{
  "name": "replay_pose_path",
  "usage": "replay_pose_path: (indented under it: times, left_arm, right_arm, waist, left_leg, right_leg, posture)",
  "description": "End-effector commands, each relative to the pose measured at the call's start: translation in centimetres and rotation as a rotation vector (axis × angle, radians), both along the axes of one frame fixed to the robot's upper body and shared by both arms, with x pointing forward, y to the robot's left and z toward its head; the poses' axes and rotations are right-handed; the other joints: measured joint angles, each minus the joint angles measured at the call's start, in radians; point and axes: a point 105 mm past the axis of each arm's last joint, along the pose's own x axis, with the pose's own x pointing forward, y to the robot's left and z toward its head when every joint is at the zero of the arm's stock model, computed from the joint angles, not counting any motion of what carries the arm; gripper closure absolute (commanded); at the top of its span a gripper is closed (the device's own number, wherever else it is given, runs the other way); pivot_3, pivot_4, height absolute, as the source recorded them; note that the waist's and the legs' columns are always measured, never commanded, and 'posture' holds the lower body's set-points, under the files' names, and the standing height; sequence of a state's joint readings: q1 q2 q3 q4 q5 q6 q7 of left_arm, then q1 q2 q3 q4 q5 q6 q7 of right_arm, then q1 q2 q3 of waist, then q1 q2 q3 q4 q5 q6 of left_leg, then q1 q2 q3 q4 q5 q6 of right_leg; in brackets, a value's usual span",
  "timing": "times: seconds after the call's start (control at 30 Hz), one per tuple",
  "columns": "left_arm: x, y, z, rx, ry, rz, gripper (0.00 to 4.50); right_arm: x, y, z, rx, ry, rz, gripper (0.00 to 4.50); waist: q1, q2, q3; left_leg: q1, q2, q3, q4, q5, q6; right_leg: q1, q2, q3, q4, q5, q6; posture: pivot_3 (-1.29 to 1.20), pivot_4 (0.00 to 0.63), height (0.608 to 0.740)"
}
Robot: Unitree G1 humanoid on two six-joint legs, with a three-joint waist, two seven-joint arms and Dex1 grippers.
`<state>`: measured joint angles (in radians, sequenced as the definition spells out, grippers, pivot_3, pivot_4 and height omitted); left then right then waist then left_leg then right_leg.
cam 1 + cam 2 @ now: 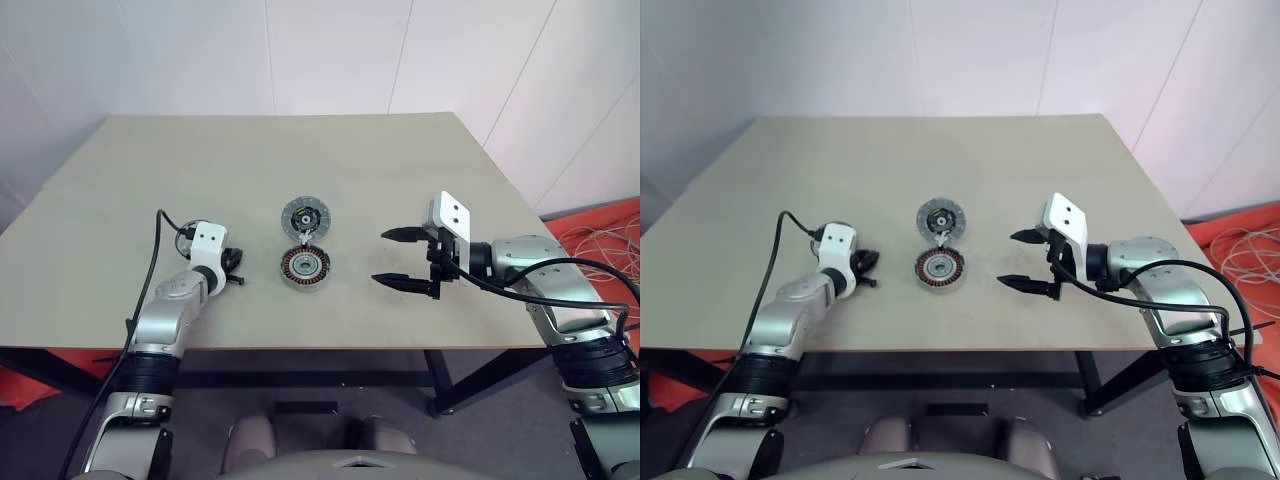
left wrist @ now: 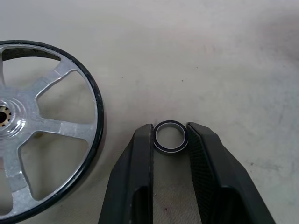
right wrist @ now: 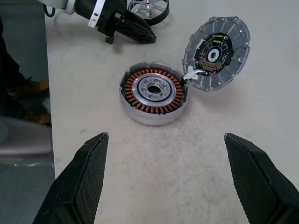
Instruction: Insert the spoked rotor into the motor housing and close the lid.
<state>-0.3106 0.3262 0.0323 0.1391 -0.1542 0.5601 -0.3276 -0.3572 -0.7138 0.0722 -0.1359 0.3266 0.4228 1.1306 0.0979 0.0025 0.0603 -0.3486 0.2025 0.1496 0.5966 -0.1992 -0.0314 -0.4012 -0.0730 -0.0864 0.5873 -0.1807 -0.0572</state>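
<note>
The spoked rotor (image 2: 42,126) lies flat on the table just beside my left gripper (image 1: 237,270). That gripper is shut on a small metal ring (image 2: 161,145), which rests on the table between its two fingertips. The motor housing (image 1: 304,267) sits at the table's middle with its copper windings facing up. The lid (image 1: 305,216) lies open just behind it, joined to it by a small white connector. My right gripper (image 1: 382,258) hovers to the right of the housing, open wide with nothing between its fingers, pointing toward the housing (image 3: 154,93).
The tan table (image 1: 300,150) runs well beyond the parts to a white wall at the back. Its front edge is close below both grippers. Orange flooring and loose white cables (image 1: 600,240) lie past the table's right side.
</note>
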Motion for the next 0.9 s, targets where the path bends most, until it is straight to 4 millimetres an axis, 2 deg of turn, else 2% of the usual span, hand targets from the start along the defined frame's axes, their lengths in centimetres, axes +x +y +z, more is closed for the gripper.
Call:
replay_pose_path:
  times: [0.03, 0.1, 0.27, 0.43, 0.6, 0.73, 0.9]
  left_arm:
    - [-0.5, -1.9, 2.8, -0.018, -0.041, -0.176, 3.78]
    - [-1.3, -2.6, 3.7, -0.018, -0.033, -0.279, 3.78]
    - [-2.8, -2.7, 5.7, 0.017, -0.034, -0.495, 3.78]
    - [-4.0, -5.3, 6.9, 0.002, -0.035, -0.742, 3.78]
    - [-3.0, -8.0, 8.1, 0.005, -0.085, -0.885, 3.78]
    - [-2.1, -9.3, 8.7, -0.007, -0.067, -0.946, 3.78]
    - [-0.6, -10.3, 8.1, 0.04, -0.031, -1.004, 3.78]
  right_arm:
    - [0.3, -0.3, 1.7, 0.008, -0.068, -0.002, 0.0]
    - [0.4, -0.3, 1.7, 0.006, -0.069, -0.004, 0.0]
    - [0.4, -0.4, 1.6, 0.002, -0.068, -0.005, 0.0]
    - [0.6, 0.0, 1.5, 0.002, -0.073, 0.002, 0.0]
    - [0.8, 0.1, 1.5, 0.002, -0.077, 0.001, 0.0]
    - [0.9, 0.1, 1.5, 0.003, -0.08, -0.01, 0.0]
    - [0.8, 0.2, 1.5, 0.012, -0.086, -0.022, 0.0]
  waist:
    - [0.001, 0.0, 0.0]
    - [0.001, 0.0, 0.0]
    - [-0.001, 0.001, 0.0]
    - [0.001, 0.001, 0.0]
    - [0.001, 0.001, 0.0]
    - [-0.001, 0.001, 0.0]
    - [0.0, 0.001, 0.0]
  left_leg:
    - [0.0, 0.0, 0.0, 0.0, 0.0, 0.0]
    - [0.0, 0.0, 0.0, 0.0, 0.0, 0.0]
    - [0.001, 0.0, 0.0, -0.002, 0.0, 0.0]
    - [0.002, -0.001, 0.001, -0.001, 0.0, 0.0]
    - [0.003, -0.001, 0.0, -0.001, 0.0, 0.0]
    - [0.003, -0.001, 0.001, -0.001, 0.001, -0.001]
    - [0.001, -0.001, 0.001, -0.002, 0.0, -0.001]
  right_leg:
    - [0.0, 0.0, 0.0, 0.0, 0.0, 0.0]
    - [-0.001, 0.0, 0.0, 0.0, 0.0, 0.0]
    - [-0.001, 0.0, 0.0, 0.001, 0.0, 0.0]
    - [0.0, 0.0, 0.001, 0.001, 0.0, 0.0]
    - [0.003, -0.001, 0.002, 0.001, 0.0, 0.0]
    - [0.003, -0.001, 0.002, 0.001, 0.0, 0.0]
    - [0.001, -0.001, 0.002, 0.001, 0.0, 0.0]
  posture:
    - [0.0, 0.0, 0.74]
    - [0.0, 0.0, 0.74]
    - [0.0, 0.0, 0.74]
    - [0.0, 0.0, 0.74]
    - [0.0, 0.0, 0.74]
    - [0.0, 0.0, 0.74]
    - [0.0, 0.0, 0.74]
